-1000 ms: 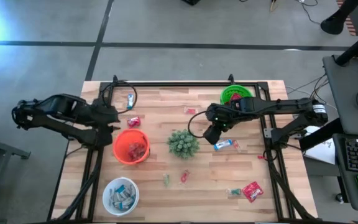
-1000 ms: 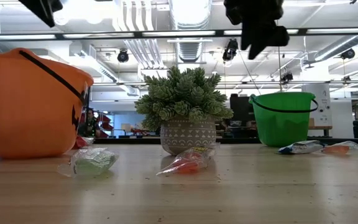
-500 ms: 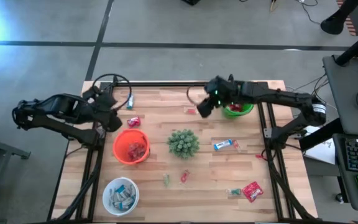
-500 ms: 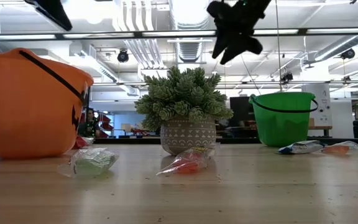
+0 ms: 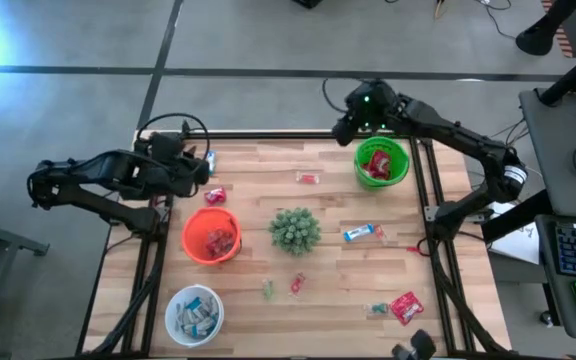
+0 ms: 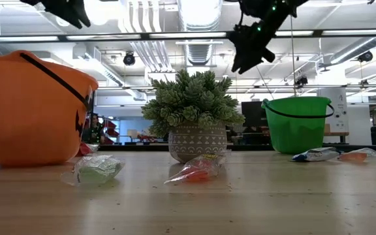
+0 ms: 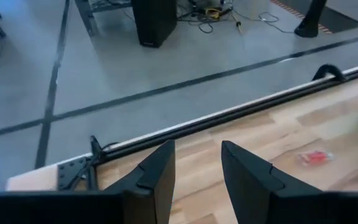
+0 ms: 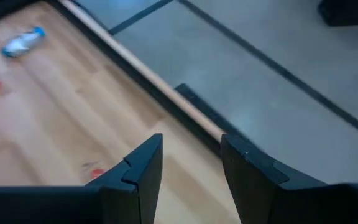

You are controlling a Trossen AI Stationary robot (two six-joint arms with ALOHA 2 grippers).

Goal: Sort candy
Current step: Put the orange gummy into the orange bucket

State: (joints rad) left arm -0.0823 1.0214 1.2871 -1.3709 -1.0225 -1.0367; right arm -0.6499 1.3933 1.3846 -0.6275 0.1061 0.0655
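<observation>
Seen from above, the candy is scattered over the wooden worktop [image 5: 248, 190]. A blue-and-white bar [image 5: 363, 233] lies at 3 o'clock of the spiky plant [image 5: 294, 230], its long axis running from 9 to 3 o'clock with a slight tilt. A red packet [image 5: 405, 307] lies near the 5 o'clock corner, set diagonally. A small red piece [image 5: 308, 179] rests at 12 o'clock of the plant, and a green piece [image 5: 267, 290] and a red piece [image 5: 296, 284] at 6 o'clock. More candy is held in the orange bowl [image 5: 210, 235], the white bowl [image 5: 194, 313] and the green bowl [image 5: 381, 162]. The left claw [image 5: 200, 168] is held over the 10 o'clock part of the worktop; the right claw [image 5: 346, 127] is raised beyond the far edge, at 10 o'clock of the green bowl.

From worktop height, a green wrapped piece [image 6: 96, 169] and an orange-red piece [image 6: 198, 170] lie flat in front of the plant pot [image 6: 197, 141], long axes across the view. Both claws are seen high above, touching nothing.

In the left wrist view, the left claw [image 7: 197, 168] is parted a little and holds nothing; a red candy [image 7: 316, 158] lies on the wood beyond it.

In the right wrist view, the right claw [image 8: 191, 158] is likewise parted and empty; a blue-and-white bar [image 8: 22, 41] lies diagonally on the wood.
</observation>
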